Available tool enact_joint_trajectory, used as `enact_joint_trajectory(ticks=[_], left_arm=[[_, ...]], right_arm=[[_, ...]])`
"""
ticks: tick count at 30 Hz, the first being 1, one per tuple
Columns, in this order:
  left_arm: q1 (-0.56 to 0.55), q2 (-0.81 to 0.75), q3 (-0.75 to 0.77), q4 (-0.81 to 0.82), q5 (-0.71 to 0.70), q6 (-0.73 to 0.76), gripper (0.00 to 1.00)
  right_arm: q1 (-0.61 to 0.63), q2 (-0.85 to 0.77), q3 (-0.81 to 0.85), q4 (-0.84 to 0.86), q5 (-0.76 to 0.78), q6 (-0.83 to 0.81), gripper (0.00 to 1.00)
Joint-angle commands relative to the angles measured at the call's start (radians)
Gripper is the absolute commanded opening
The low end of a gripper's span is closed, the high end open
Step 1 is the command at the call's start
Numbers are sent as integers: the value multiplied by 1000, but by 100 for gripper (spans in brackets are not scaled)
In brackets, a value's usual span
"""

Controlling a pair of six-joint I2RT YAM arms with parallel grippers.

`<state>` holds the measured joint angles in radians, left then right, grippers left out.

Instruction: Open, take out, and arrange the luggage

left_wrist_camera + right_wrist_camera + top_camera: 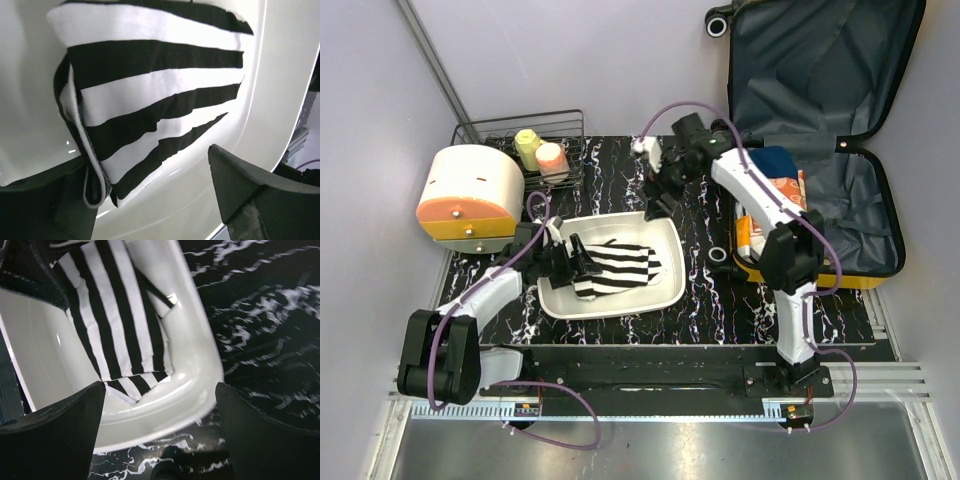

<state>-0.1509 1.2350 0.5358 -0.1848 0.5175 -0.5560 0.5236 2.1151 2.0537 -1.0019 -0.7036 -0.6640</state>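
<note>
The yellow suitcase [865, 272] lies open at the right, its dark grey lined lid [820, 70] standing up against the wall. A blue item [775, 160] and an orange-and-white pack [787, 190] lie inside it. A black-and-white striped cloth [618, 266] lies folded in the white tray [665, 290]. My left gripper [586, 264] is open at the cloth's left end; in the left wrist view the cloth [150, 95] touches my left finger [45, 205]. My right gripper [658, 205] is open and empty above the tray's far right corner [200, 390].
A cream-and-orange round container [470, 195] stands at the left. A wire basket [570, 125] behind it holds a yellow-green cup [527, 146] and a pink cup [551, 158]. The table top [705, 305] is black marble pattern. Walls close off the back and both sides.
</note>
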Motion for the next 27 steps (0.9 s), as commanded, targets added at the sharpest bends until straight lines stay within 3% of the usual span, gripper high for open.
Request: enact_joint_trajectory(ticks=[1,7,13,15,18,23,27], left_arm=[[4,-23,160,-176,-105,73,87],[4,-121,394,-393,-218,267,91],[2,-158,568,-392,-90,467,93],[2,-143,592,-395,-50,504,93],[1,-132,599,-380,4,502,93],[1,-101,604,-378,79,493,93],[1,-89,607,-378,107,484,93]], right_arm=[[-71,-190,59,59,84,197,100],[-269,-418,-122,49,203,267,100],[-566,-573,-305,46,210,334,100],[-612,-587,-360,31,205,334,100],[-640,-635,-461,43,250,253,100],[-642,-767,-720,193,257,-49,100],[-639,-813,-823,244,239,-304,100]])
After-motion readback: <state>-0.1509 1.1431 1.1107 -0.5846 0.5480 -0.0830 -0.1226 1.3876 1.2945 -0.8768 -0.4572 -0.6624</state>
